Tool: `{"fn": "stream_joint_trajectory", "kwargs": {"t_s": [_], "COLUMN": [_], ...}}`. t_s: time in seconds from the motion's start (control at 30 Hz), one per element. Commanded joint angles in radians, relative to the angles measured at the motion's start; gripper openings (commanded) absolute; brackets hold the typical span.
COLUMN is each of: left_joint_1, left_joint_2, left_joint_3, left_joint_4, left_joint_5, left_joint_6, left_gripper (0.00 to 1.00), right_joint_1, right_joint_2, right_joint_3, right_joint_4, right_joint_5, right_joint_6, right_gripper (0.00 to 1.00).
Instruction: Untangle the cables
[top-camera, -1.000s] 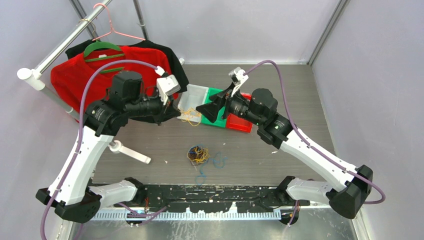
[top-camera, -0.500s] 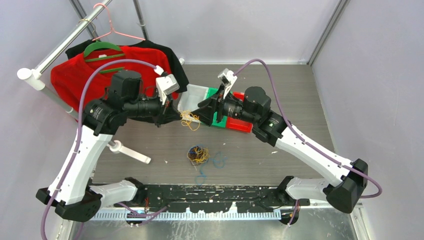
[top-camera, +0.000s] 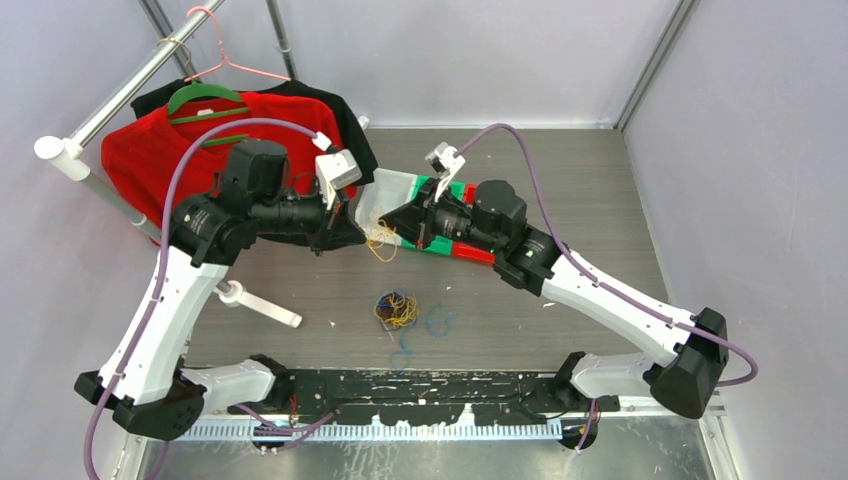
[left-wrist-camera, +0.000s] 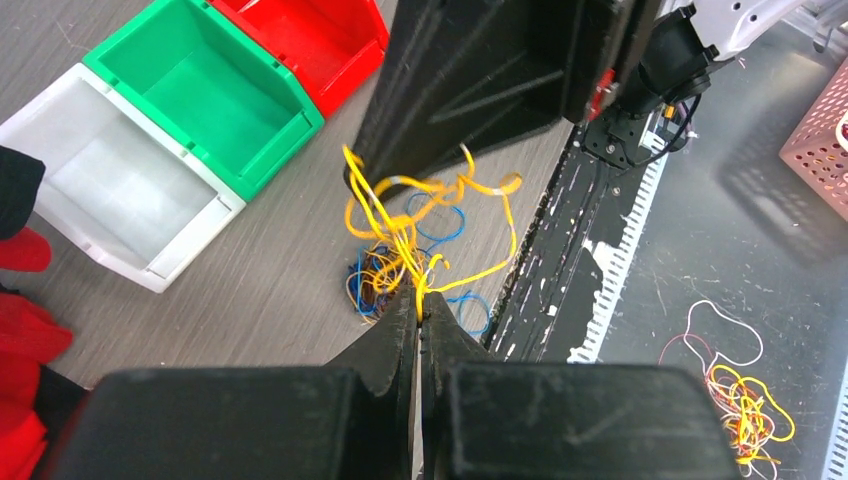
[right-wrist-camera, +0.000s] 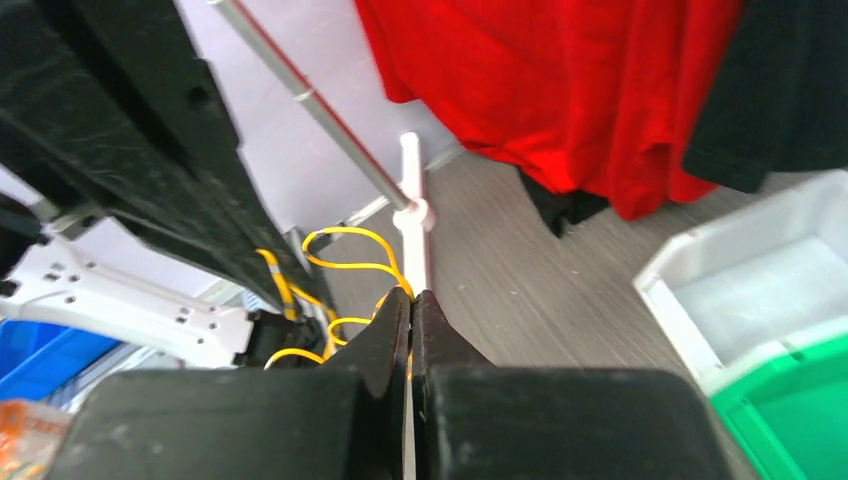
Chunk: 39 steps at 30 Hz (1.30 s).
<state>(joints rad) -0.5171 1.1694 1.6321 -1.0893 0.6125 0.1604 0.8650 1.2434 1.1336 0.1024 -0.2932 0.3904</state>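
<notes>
Both arms met above the grey wood-grain tabletop (top-camera: 600, 200), midway between its left and right edges and somewhat toward the far edge, tips nearly touching.

Left gripper (left-wrist-camera: 418, 300): black fingers pressed together, pinching a small bunch of thin yellow-orange wire strands (left-wrist-camera: 400, 225) right at the tips. The bunch ran up in loose loops and curls to the right gripper (right-wrist-camera: 408, 305), whose fingers were likewise closed, with a yellow loop caught between them. The bunch hung in the air between the two grippers, clear of the table.

Below it, nearer the near edge and about centred left to right, lay a small tangled clump of blue, yellow and dark wire strands (top-camera: 396, 308), flat on the table. A loose blue loop (top-camera: 437, 320) sat just to its right, and another blue strand (top-camera: 403, 348) lay closer to the near edge.

Toward the far edge, mid-table, three open plastic bins stood in a touching row: white bin (left-wrist-camera: 120, 200), green bin (left-wrist-camera: 210, 95), red bin (left-wrist-camera: 300, 35). From above the right arm hid much of them.

At the far-left corner a red shirt (top-camera: 150, 150) hung from a metal rail (top-camera: 120, 95).
</notes>
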Motion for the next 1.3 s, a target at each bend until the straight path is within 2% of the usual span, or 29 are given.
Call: {"fn": "stream_joint_trajectory", "kwargs": {"t_s": [0.0,0.13,0.17,0.2,0.23,0.27,0.33,0.4,0.53,0.77,0.8,0.9,0.93,1.0,1.13,1.17,1.27], "left_joint_1": [-0.001,-0.001,-0.001,-0.001,-0.001,-0.001,-0.001,-0.001,-0.001,-0.001,-0.001,0.0,0.0,0.0,-0.001,0.0,0.0], "left_joint_2": [-0.021,-0.032,-0.035,-0.037,-0.04,-0.04,-0.032,-0.016,0.017,0.075,0.088,0.138,0.144,0.136,0.121,0.123,0.139], "left_joint_3": [0.008,-0.027,-0.037,-0.049,-0.063,-0.081,-0.108,-0.125,-0.149,-0.178,-0.173,-0.155,-0.162,-0.193,-0.26,-0.269,-0.288], "left_joint_4": [-0.004,0.01,0.018,0.03,0.039,0.047,0.043,0.031,0.005,-0.08,-0.1,-0.138,-0.138,-0.113,-0.061,-0.057,-0.045], "left_joint_5": [0.028,0.001,-0.007,-0.016,-0.03,-0.057,-0.107,-0.143,-0.144,-0.173,-0.184,-0.204,-0.199,-0.183,-0.177,-0.172,-0.145], "left_joint_6": [0.012,0.021,0.016,0.012,0.011,0.013,0.026,0.034,0.037,0.096,0.107,0.097,0.094,0.093,0.102,0.105,0.107], "left_gripper": [0.0,0.0,0.04,0.15,0.43,0.66,0.78,0.99,1.0,1.0,1.0,1.0,0.99,0.99,1.0,1.0,0.96], "right_joint_1": [-0.009,-0.049,-0.064,-0.079,-0.097,-0.109,-0.13,-0.16,-0.241,-0.337,-0.339,-0.345,-0.348,-0.359,-0.384,-0.39,-0.392], "right_joint_2": [-0.082,-0.146,-0.159,-0.169,-0.176,-0.179,-0.173,-0.153,-0.074,0.115,0.141,0.218,0.244,0.293,0.345,0.34,0.31], "right_joint_3": [-0.05,-0.1,-0.105,-0.108,-0.105,-0.1,-0.091,-0.089,-0.079,-0.045,-0.04,-0.024,-0.011,0.044,0.171,0.189,0.213], "right_joint_4": [0.075,0.067,0.053,0.031,0.002,-0.039,-0.113,-0.166,-0.213,-0.237,-0.237,-0.242,-0.25,-0.306,-0.475,-0.502,-0.526], "right_joint_5": [0.19,0.325,0.354,0.369,0.392,0.434,0.546,0.657,0.827,0.908,0.915,0.895,0.885,0.883,0.899,0.888,0.879], "right_joint_6": [-0.033,-0.033,-0.031,-0.031,-0.041,-0.061,-0.116,-0.16,-0.205,-0.275,-0.278,-0.27,-0.265,-0.251,-0.202,-0.2,-0.194], "right_gripper": [0.01,0.01,0.01,0.01,0.01,0.01,0.01,0.01,0.01,0.01,0.04,0.13,0.2,0.45,0.72,0.76,0.76]}}
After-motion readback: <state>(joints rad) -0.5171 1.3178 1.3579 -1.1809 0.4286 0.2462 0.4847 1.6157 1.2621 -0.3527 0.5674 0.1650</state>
